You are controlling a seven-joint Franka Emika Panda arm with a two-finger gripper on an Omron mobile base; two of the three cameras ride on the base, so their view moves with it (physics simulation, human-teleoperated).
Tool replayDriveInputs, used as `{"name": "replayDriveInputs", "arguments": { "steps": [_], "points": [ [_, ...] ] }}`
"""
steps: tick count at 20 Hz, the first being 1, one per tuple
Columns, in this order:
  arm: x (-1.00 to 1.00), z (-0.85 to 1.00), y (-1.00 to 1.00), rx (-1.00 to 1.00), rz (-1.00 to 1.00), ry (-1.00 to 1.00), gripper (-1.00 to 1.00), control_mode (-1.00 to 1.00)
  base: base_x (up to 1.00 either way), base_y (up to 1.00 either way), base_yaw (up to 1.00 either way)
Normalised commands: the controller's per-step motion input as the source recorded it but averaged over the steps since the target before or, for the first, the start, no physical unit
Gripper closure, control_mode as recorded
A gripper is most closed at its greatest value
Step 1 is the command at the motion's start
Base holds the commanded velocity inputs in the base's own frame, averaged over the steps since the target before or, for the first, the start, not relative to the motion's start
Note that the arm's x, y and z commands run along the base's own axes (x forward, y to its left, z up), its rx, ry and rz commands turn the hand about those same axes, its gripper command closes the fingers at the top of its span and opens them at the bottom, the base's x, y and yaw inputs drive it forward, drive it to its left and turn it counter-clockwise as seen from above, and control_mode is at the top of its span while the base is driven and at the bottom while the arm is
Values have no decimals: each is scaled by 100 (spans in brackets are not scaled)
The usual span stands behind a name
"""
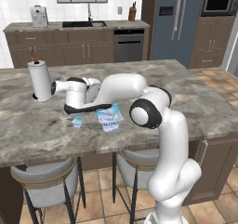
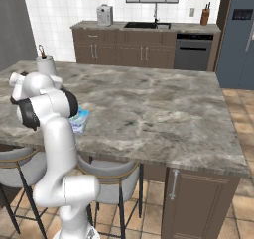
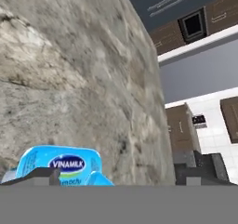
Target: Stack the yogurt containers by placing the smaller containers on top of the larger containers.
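On the island counter point(image 1: 195, 102), stacking is judged partly done.
A small cup point(image 1: 77, 121) is left at nine o'clock of the large tub point(image 1: 109, 118); the gripper point(image 3: 125, 174) is released.

The left base view looks forward and down from behind the arm's left over the marble island counter point(image 1: 186, 93); the right base view covers that same counter point(image 2: 158, 104) from the other side. The hand view sits close above the countertop point(image 3: 69, 79) (rolled sideways), skimming along it.
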Motion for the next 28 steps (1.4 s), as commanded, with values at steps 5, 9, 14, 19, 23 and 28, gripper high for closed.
{"name": "replayDriveInputs", "arguments": {
  "steps": [5,9,14,19,23,28],
  "points": [
    [-18,15,38,12,0,0,-100,-100,0,0,0],
    [-31,1,41,9,0,0,-100,-100,0,0,0],
    [-28,0,16,7,0,1,-100,-100,0,0,0],
    [-8,10,-2,10,-5,0,-100,-100,0,0,0],
    [-1,21,-18,11,-11,0,-100,-100,0,0,0],
    [-26,10,-19,11,-14,0,-100,-100,0,0,0]
  ]
}}
